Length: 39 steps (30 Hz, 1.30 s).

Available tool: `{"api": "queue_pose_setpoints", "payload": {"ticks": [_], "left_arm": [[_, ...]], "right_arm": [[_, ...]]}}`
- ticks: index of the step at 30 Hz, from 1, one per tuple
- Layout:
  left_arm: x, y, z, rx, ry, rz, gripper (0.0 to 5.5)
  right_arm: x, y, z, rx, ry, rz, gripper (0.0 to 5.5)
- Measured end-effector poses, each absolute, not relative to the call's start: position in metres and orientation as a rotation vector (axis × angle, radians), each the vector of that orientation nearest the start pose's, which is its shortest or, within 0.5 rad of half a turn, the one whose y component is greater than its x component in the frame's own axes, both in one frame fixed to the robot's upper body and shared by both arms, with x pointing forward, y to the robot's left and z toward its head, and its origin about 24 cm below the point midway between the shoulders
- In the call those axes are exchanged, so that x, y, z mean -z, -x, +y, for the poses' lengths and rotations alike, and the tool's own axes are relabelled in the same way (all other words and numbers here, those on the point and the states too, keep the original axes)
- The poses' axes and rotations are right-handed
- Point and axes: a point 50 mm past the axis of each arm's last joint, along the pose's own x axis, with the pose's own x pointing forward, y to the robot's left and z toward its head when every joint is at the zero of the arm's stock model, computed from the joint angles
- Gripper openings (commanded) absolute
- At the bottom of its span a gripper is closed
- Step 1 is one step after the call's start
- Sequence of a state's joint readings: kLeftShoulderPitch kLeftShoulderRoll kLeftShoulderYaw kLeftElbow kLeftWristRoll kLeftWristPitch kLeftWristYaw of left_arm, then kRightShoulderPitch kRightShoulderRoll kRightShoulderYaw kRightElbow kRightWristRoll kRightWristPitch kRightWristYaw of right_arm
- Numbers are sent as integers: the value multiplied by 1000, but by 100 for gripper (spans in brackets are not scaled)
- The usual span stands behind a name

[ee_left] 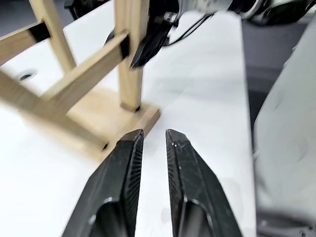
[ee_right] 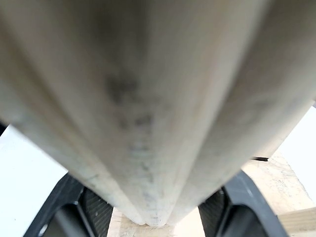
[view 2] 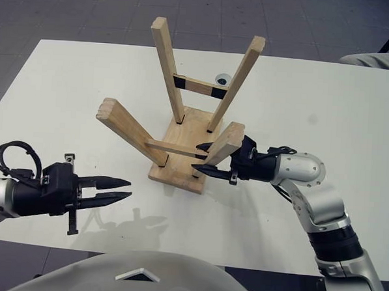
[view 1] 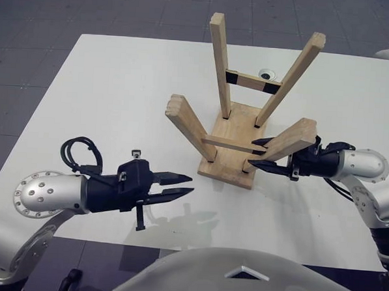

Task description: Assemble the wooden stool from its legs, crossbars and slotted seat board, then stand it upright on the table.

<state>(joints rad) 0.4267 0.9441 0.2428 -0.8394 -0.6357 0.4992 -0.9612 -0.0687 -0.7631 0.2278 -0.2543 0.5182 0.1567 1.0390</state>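
White counter (view 1: 112, 102). Stool (view 1: 237, 131) sits upside down near the middle, seat board (view 1: 233, 154) flat on the surface, legs (view 1: 220, 62) pointing up. Small round black-and-white object (view 1: 268, 74) lies just behind it.

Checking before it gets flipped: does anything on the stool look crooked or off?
No. The stool sits upside down on its seat board, and its four legs splay outward about evenly. The right gripper has its jaws around the near-right leg.

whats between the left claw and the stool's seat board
Nothing: only bare white table separates the left claw from the seat board, as the left eye view shows.
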Motion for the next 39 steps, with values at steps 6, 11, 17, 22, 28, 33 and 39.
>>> {"api": "queue_pose_setpoints", "payload": {"ticks": [6, 11, 17, 22, 28, 33, 39], "left_arm": [[-136, -160, 218, 931, -423, 431, 83], [-131, -185, 223, 661, -428, 415, 83], [-124, -194, 161, 356, -109, 191, 83], [-105, -179, 137, 257, -17, 253, 83], [-90, -188, 159, 106, 10, 298, 83], [-86, -196, 181, -19, 37, 298, 83], [-93, -203, 182, -70, 63, 234, 83]], "right_arm": [[-98, -220, -169, -1370, 224, 160, 201], [-98, -221, -170, -1377, 224, 163, 201], [-98, -222, -172, -1378, 219, 160, 201], [-98, -222, -172, -1377, 218, 162, 201], [-98, -222, -172, -1375, 218, 162, 201], [-98, -222, -172, -1374, 218, 162, 201], [-98, -222, -172, -1372, 217, 162, 201]]}}
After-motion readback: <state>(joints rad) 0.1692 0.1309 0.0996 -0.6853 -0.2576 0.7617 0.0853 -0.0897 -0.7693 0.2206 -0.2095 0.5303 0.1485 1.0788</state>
